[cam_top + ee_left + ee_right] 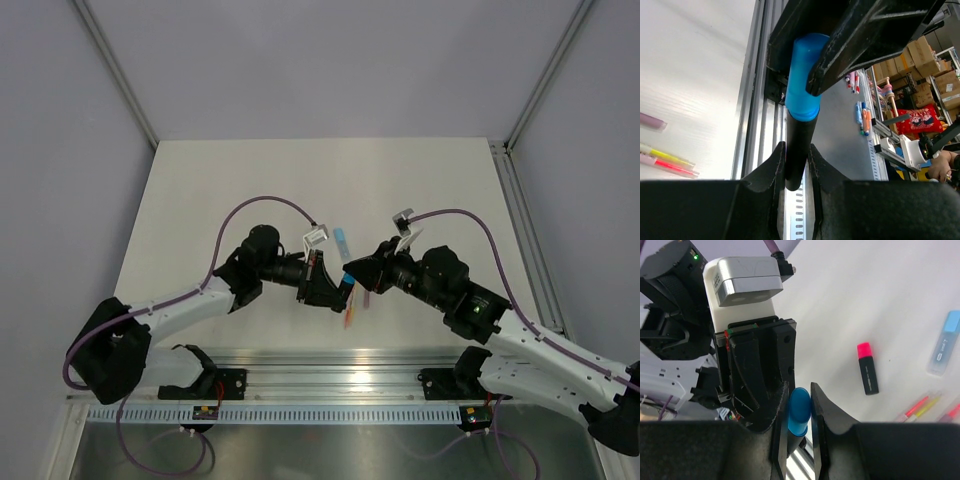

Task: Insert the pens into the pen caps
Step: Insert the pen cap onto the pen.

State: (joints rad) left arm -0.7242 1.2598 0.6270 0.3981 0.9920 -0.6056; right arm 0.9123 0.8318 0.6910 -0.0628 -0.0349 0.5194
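A black-barrelled pen (796, 155) wearing a blue pen cap (802, 75) hangs in the air between my two grippers above the near middle of the table. My left gripper (796, 147) is shut on the black barrel. My right gripper (800, 390) is shut on the blue cap (799, 412), whose lower rim sits flush on the barrel. From above, the two grippers (330, 285) (360, 268) meet tip to tip around this pen (347, 279). On the table lie a black pen with a pink cap (867, 367), a pale-blue pen (944, 342) and thin coloured pens (920, 407).
An aluminium rail (340, 385) runs along the table's near edge, just below the grippers. Thin purplish (652, 121), yellow (667, 155) and pink (670, 167) sticks lie close together on the white tabletop (250, 190). Purple cables (270, 203) arc over both arms.
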